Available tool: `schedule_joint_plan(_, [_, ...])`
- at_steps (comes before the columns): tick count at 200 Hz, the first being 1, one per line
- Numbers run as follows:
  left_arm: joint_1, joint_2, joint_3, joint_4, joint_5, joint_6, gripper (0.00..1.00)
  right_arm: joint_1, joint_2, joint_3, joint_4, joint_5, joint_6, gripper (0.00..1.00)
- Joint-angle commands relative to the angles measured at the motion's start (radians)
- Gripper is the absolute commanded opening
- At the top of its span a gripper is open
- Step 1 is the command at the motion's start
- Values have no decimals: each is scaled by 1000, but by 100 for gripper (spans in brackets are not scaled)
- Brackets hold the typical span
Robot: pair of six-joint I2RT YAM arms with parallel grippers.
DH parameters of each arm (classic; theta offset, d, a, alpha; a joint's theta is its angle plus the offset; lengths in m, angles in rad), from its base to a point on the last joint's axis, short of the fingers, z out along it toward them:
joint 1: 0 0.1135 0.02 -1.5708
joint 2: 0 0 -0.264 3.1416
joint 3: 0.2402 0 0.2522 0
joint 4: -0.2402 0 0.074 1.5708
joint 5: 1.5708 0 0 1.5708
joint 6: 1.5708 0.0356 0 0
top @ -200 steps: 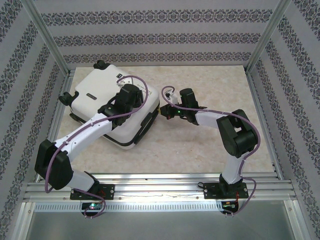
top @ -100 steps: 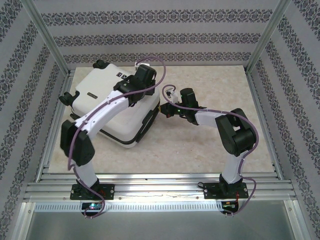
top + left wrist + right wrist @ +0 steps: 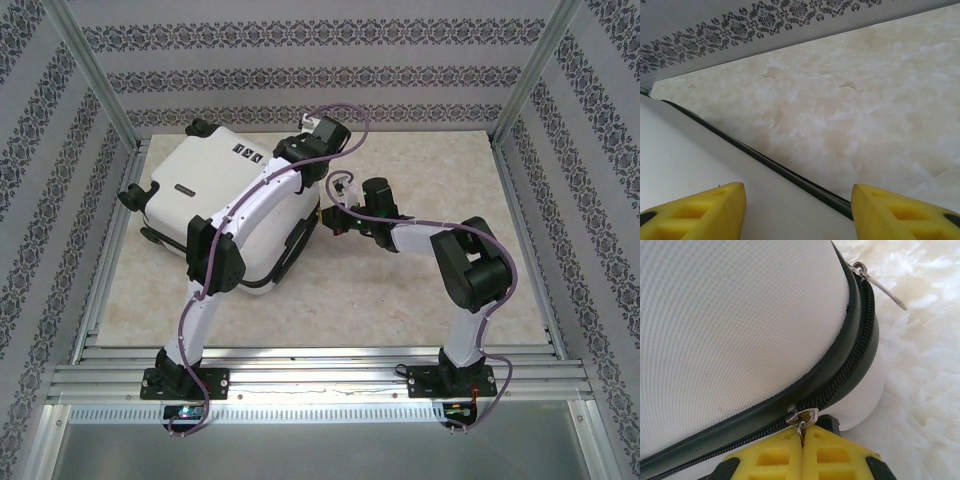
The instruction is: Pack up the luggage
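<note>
At the table's (image 3: pixel 380 290) far left, the white luggage (image 3: pixel 205 170) lies flat, with both grippers at its right side.
On its right-side seam the right gripper (image 3: pixel 802 442) is clamped tight on the zipper pull (image 3: pixel 801 417); the left gripper (image 3: pixel 799 210) hovers over the far right edge, fingers spread and empty.
</note>
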State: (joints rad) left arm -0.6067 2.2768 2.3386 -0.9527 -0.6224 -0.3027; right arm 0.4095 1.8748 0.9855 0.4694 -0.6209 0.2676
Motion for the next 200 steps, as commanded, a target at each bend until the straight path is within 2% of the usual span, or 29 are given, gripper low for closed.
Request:
schedule_joint_plan(1, [-46, -30, -114, -187, 6, -3, 56, -10, -47, -24, 99, 5, -25, 0])
schedule_joint_plan(42, [-102, -226, -497, -39, 99, -47, 51, 0, -114, -91, 65, 194, -39, 0])
schedule_joint_plan(68, [-110, -333, -731, 48, 137, -67, 50, -3, -119, -64, 18, 265, -67, 0])
schedule_joint_plan(101, [-110, -402, -875, 87, 143, -91, 49, -18, -114, -19, -26, 371, -84, 0])
schedule_joint_plan(124, [-110, -398, -896, 96, 149, -92, 49, -33, -109, 4, -35, 435, -79, 0])
schedule_joint_plan(148, [-110, -380, -899, 98, 158, -95, 48, -60, -72, 57, -31, 405, -71, 0])
schedule_joint_plan(186, [-110, -402, -930, 106, 171, -103, 48, -117, 5, 117, 95, 108, -100, 0])
schedule_joint_plan(200, [-110, -419, -945, 105, 167, -107, 48, -135, -7, 119, 70, 158, -89, 0])
